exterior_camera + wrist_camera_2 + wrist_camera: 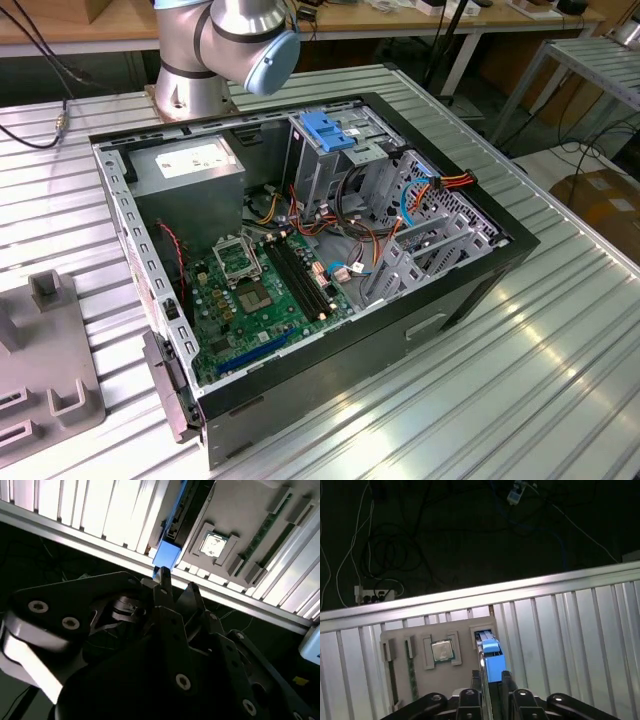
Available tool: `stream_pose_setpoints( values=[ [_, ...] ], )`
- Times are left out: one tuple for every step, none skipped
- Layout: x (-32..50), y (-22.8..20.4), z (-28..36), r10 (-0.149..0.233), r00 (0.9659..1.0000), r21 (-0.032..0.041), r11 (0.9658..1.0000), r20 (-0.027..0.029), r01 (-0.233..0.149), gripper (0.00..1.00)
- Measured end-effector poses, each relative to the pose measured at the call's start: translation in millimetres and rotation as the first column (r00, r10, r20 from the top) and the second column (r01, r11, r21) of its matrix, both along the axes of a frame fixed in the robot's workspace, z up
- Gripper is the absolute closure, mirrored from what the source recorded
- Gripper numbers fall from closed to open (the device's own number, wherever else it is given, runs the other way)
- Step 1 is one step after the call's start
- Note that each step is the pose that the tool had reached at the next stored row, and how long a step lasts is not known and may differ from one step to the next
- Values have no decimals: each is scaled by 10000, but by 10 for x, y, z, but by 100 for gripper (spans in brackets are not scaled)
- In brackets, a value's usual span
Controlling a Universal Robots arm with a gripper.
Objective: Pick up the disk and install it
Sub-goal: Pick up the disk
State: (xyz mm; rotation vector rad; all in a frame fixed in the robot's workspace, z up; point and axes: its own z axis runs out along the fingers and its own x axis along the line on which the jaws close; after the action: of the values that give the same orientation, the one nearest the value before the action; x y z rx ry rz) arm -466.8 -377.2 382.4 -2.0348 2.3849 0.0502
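Gripper [491, 678] opening at the disk [492, 661] by its blue end, close to the table [555, 630] edge.
Chip [442, 651] sits just beside it in the grey fixture [465, 647]; exterior view: cables [350, 205] crowd the drive cage [315, 165] at the case's [400, 330] 12 o'clock.

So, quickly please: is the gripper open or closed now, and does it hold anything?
Gripper: slightly open and opening; whether it holds anything cannot be told; it is right at the blue end of the disk.

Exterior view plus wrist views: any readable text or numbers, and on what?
No text can be read.
Power supply sticker: print too blurred.
Motherboard: markings too small.
Disk: seen edge-on, label face hidden.
Chip: markings too small to read.
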Motion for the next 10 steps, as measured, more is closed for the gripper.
stream_pose_setpoints(
  values=[
    [3,0,-9,60,10000,-2,10000,15,-60,65],
    [5,0,-20,109,9999,-3,9999,27,-109,65],
    [9,0,-40,151,9999,-7,9999,37,-151,58],
    [12,0,-56,164,9999,-10,9999,42,-164,53],
    [13,0,-74,170,9998,-12,9999,43,-170,47],
    [14,0,-96,171,9998,-13,9999,43,-171,40],
    [14,0,-113,172,9998,-13,9999,43,-172,40],
    [17,0,-135,173,9998,-13,9998,44,-173,40],
    [23,0,-154,173,9998,-14,9999,42,-173,40],
    [39,-1,-182,174,9998,-14,9998,42,-174,40]
  ],
)
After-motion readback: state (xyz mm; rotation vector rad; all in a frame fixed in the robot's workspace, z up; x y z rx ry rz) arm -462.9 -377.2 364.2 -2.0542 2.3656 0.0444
